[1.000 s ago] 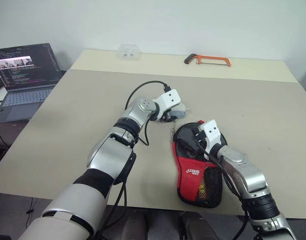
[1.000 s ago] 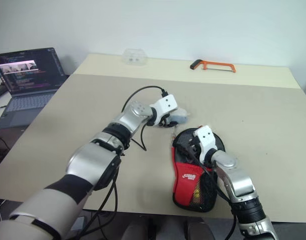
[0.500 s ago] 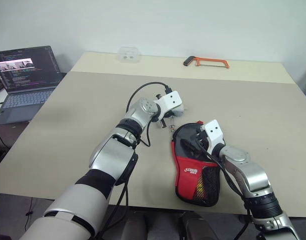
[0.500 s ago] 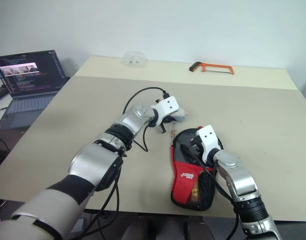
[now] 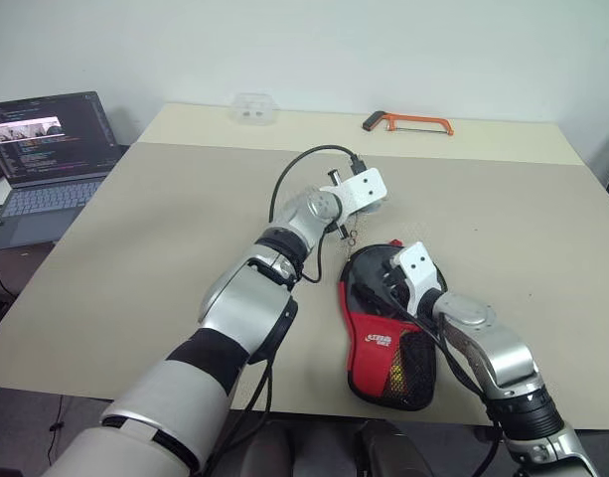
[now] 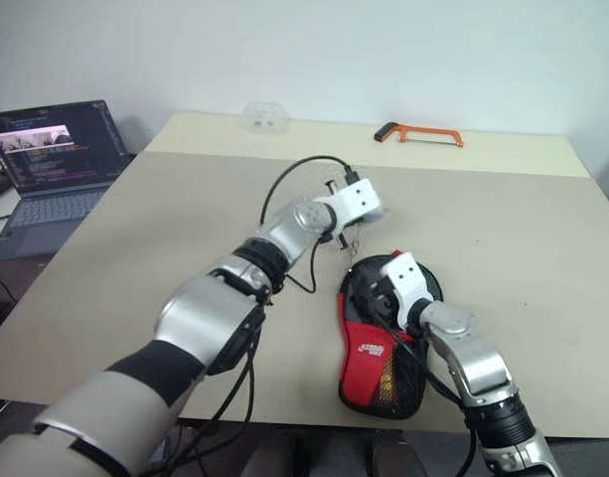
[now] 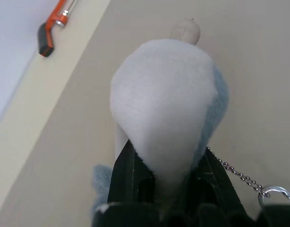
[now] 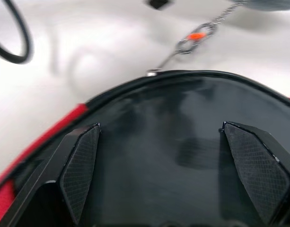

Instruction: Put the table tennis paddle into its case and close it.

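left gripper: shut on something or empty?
Shut on the grey-and-white plush charm: the left gripper's black fingers pinch its lower end, and its bead chain runs to the zipper of the black-and-red case.

A lab or office-type test room is indicated. A large plain beige surface (image 5: 165,229) is set against a bare white wall (image 5: 383,50). An open laptop (image 5: 46,149) with code on a dark screen is seen on a side desk at the left. An orange-handled hacksaw (image 5: 408,122) and a small clear plastic box (image 5: 252,106) are left at the far edge.
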